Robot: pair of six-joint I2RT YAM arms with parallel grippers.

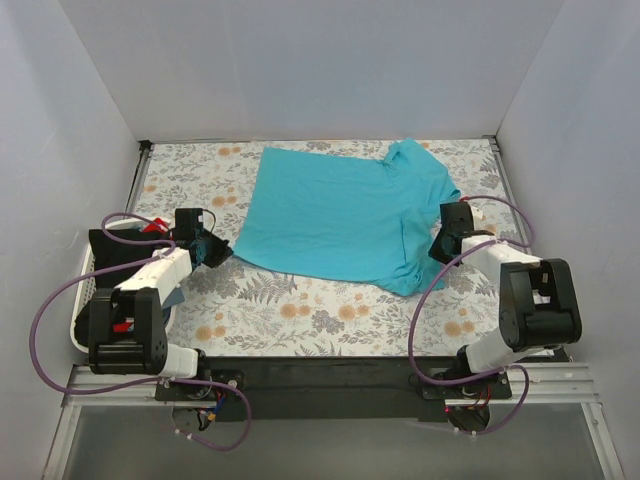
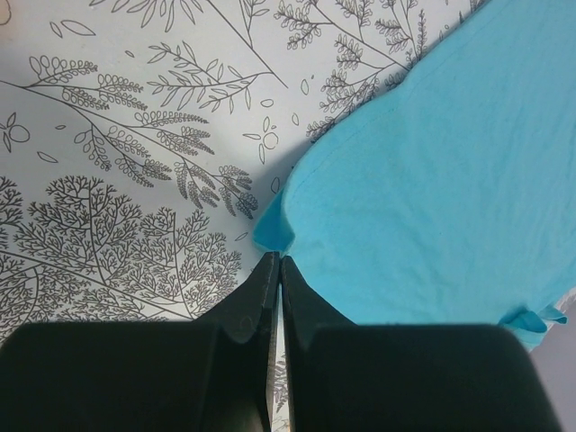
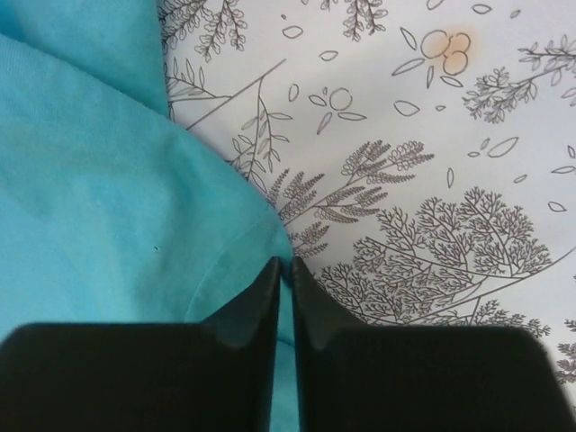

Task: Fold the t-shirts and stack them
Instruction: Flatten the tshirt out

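A plain turquoise t-shirt (image 1: pixel 340 215) lies spread flat on the flower-print table, collar end to the right. My left gripper (image 1: pixel 218 252) is at its near left corner. In the left wrist view the jaws (image 2: pixel 275 259) are shut, with a small nub of the shirt's corner (image 2: pixel 273 232) pinched at the tips. My right gripper (image 1: pixel 438 250) is at the shirt's right edge. In the right wrist view it (image 3: pixel 284 263) is shut on the hem, and turquoise cloth (image 3: pixel 90 180) shows between the fingers. Black cloth (image 1: pixel 110 248) and red cloth (image 1: pixel 152 226) lie in the basket.
A white slatted basket (image 1: pixel 82 300) stands at the left table edge beside the left arm. White walls enclose the table on the left, back and right. Purple cables loop from both arms. Bare tablecloth (image 1: pixel 300 310) lies between the shirt and the near edge.
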